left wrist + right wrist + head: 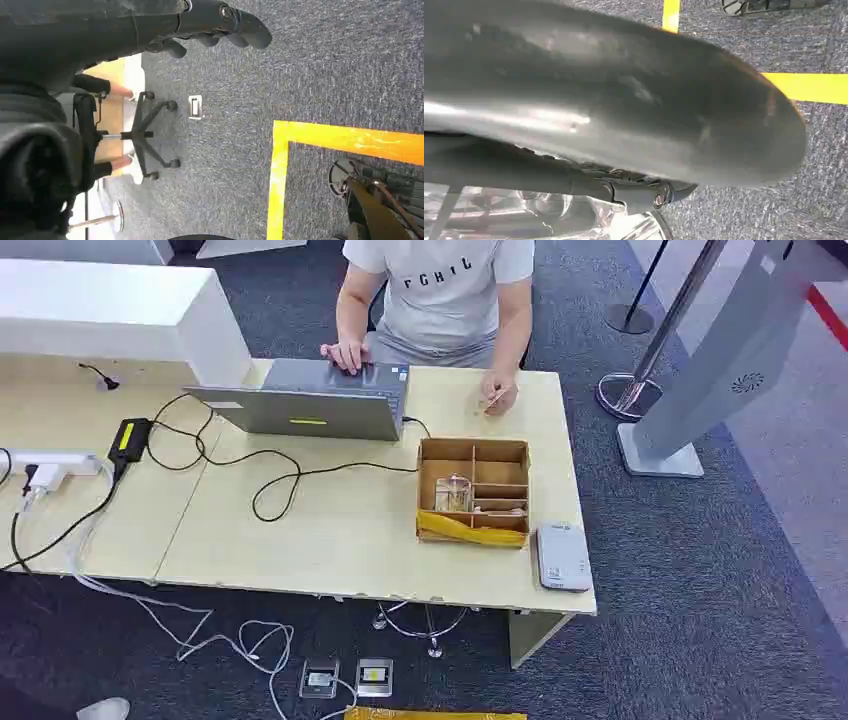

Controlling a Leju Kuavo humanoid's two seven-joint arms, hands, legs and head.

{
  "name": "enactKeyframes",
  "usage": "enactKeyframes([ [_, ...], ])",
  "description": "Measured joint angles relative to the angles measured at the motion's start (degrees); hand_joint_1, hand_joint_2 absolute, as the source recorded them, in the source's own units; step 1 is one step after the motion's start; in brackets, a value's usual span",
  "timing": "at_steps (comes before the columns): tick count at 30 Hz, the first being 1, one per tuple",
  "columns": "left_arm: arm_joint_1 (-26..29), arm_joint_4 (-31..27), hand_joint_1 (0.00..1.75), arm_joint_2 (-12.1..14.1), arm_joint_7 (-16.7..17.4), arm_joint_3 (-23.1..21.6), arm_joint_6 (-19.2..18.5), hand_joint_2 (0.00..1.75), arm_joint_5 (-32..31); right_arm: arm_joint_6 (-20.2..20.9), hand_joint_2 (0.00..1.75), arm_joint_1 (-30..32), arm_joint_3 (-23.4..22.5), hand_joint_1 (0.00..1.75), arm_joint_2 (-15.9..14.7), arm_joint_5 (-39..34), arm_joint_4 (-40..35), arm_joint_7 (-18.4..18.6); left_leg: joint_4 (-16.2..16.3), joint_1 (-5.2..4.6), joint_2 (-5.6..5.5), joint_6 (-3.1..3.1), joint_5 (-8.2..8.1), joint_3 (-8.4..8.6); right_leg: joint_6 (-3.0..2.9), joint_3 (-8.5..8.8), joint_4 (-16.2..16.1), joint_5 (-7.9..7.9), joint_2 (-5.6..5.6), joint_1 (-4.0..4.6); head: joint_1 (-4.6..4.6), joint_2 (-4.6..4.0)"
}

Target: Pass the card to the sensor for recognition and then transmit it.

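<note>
Card (492, 398): small and pale, pinched in a person's hand (497, 395) at upper centre of the head view, over the far edge of the table; too small to read
Sensor (562, 556): flat white-grey reader lying at the table's near right corner, lower centre-right of the frame; just beside the box, apart from the card
Box (473, 492): open cardboard tray with dividers, centre of the frame; a clear small container sits in one near compartment; a yellow strip runs along its near wall
Table (330, 530): light wood, spanning left and centre of the frame; black cables loop across it
Laptop (310, 400): grey, open, upper centre-left; the person's other hand rests at its far edge
Left hand (210, 25): along the upper edge of the left wrist view, dark fingers extended above grey carpet; nothing held
Right hand (599, 115): blurred grey mass across the right wrist view; finger posture cannot be told
Floor (320, 65): grey carpet with yellow tape lines
</note>
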Motion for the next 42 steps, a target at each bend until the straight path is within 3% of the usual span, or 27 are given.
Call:
enactKeyframes([
  [5,0.0,0.0,0.0,-0.1,0.2,0.0,0.0,0.0,0.1,-0.1,0.0,0.0,0.0,0.0,0.0,-0.5,0.0,0.3,0.0,0.0,0.0,0.0,0.0,0.0,0.0,0.0,0.0,0.0,0.0,0.0,-0.02,0.0],
  [11,0.0,0.0,0.0,-0.2,0.2,0.0,0.6,0.0,1.0,-0.6,0.0,0.3,-0.5,0.0,-0.5,-8.4,0.0,1.0,0.0,0.0,0.0,0.0,0.0,0.0,0.0,0.0,0.0,0.0,0.01,0.0,-0.02,0.0],
  [12,0.0,0.0,0.0,-0.3,0.2,0.0,0.9,0.0,1.1,-0.8,1.75,0.3,-0.6,0.0,-0.7,-9.1,0.0,0.7,0.0,0.0,0.0,0.0,0.0,0.0,0.0,0.0,0.0,0.0,0.01,0.0,0.02,0.0],
  [19,0.0,0.0,0.0,-1.0,0.2,0.3,2.9,0.0,2.9,-1.0,1.75,-0.1,-3.0,0.0,-0.4,-8.1,4.4,-5.0,0.0,-0.01,-0.01,0.0,0.0,0.0,0.0,0.03,0.0,0.01,-0.01,-0.01,-0.02,0.0],
  [25,0.0,0.0,0.0,-1.2,0.2,0.4,0.2,0.0,0.9,-1.0,1.75,-2.9,-10.3,0.0,1.4,-15.7,14.4,-27.6,0.0,-0.03,-0.04,0.03,0.02,0.02,0.01,0.07,0.0,0.02,-0.02,-0.03,-0.02,0.0],
  [30,0.0,0.0,0.0,-0.7,0.5,0.3,-2.2,0.0,-0.8,-1.1,1.75,-5.9,-19.0,0.0,0.2,-20.2,19.3,-37.1,0.0,-0.05,-0.06,0.04,0.03,0.01,0.02,0.09,0.0,0.03,-0.02,-0.05,0.0,0.0],
  [32,0.0,0.0,0.0,-0.6,0.5,0.1,-2.8,0.0,-1.8,-1.1,1.75,-7.5,-23.2,0.0,0.7,-21.8,21.4,-43.9,0.0,-0.04,-0.04,0.03,0.03,-0.01,0.01,0.09,0.0,0.07,0.01,-0.05,-0.02,0.0],
  [33,0.0,0.0,0.0,-0.3,0.5,0.1,-3.4,0.0,-2.3,-1.1,1.75,-8.5,-26.0,0.0,0.5,-19.5,22.1,-45.5,0.0,-0.05,0.0,0.04,0.03,0.0,0.02,0.07,0.0,0.08,0.02,-0.06,-0.04,0.0],
  [35,-0.1,0.1,0.0,0.2,0.4,0.0,-4.1,0.0,-2.7,-1.1,1.75,-11.0,-31.7,0.0,-1.2,-14.4,21.9,-44.8,0.0,-0.12,-0.01,0.08,0.06,0.07,0.02,0.04,0.0,0.08,0.01,-0.12,-0.09,0.0],
  [37,-0.1,0.1,0.0,0.3,0.3,0.0,-4.3,0.0,-2.7,-1.1,1.75,-13.1,-36.9,0.0,-5.2,-11.1,21.0,-41.5,0.0,-0.17,-0.27,0.2,0.14,0.07,0.05,0.12,0.0,0.06,-0.17,-0.16,-0.02,0.0],
  [39,0.0,0.1,0.0,0.4,0.3,0.0,-4.2,0.0,-3.0,-1.1,1.75,-13.2,-41.9,0.0,-8.6,-3.1,19.3,-34.7,0.0,-0.08,-0.4,0.2,0.13,0.02,0.06,0.35,0.0,0.05,-0.32,-0.08,0.0,0.0],
  [40,0.0,0.1,0.0,0.3,0.3,0.0,-4.1,0.0,-3.0,-1.0,1.75,-11.2,-45.7,0.0,-8.9,4.8,17.1,-27.9,0.0,-0.01,-0.64,0.2,0.13,-0.22,0.07,0.66,0.0,0.04,-0.6,0.0,0.07,0.0],
  [41,0.1,0.2,0.0,0.2,0.3,0.0,-3.8,0.0,-3.0,-0.9,1.75,-8.8,-51.4,0.0,-8.0,16.6,13.5,-17.7,-0.1,0.32,-1.0,0.14,0.1,-1.3,0.02,1.02,-0.1,0.0,-1.01,0.34,0.02,0.0],
  [42,0.1,0.2,0.0,0.2,0.3,0.0,-3.6,0.0,-3.1,-0.9,1.75,-6.6,-57.0,0.0,-5.9,29.2,9.2,-5.1,-0.1,0.61,-1.39,-0.17,-0.08,-1.09,-0.18,1.2,-0.3,-0.1,-1.2,0.73,0.31,0.0],
])
